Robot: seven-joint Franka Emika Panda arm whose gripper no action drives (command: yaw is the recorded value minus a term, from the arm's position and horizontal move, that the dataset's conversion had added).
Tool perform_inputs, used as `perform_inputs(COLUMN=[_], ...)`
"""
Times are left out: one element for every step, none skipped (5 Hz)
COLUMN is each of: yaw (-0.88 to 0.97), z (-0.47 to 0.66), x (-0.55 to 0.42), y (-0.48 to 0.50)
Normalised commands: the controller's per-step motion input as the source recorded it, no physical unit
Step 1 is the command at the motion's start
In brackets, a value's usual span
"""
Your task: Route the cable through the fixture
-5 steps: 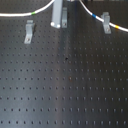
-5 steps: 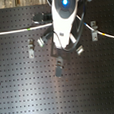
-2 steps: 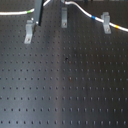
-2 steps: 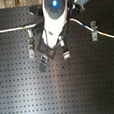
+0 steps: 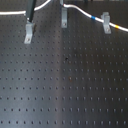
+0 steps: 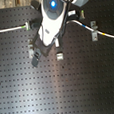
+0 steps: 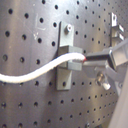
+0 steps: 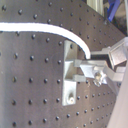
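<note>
Pinching cable [image 7: 40, 70] — gripper [image 7: 89, 61] fingers clamped | clips: three — fixture [image 5: 64, 19] middle

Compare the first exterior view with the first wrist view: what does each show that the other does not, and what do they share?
Only the first exterior view shows three grey clips in a row, with the blue band and yellow band on the cable. The first wrist view shows a white stretch of the cable curving past the top end of a clip and meeting the gripper. Both show the black perforated board, the white cable and grey clips.
</note>
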Motion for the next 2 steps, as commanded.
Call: perform_inputs(yaw=[0.01, 0.14], z=[0.0, 0.09], x=[0.0, -0.153], y=[0.0, 0.003])
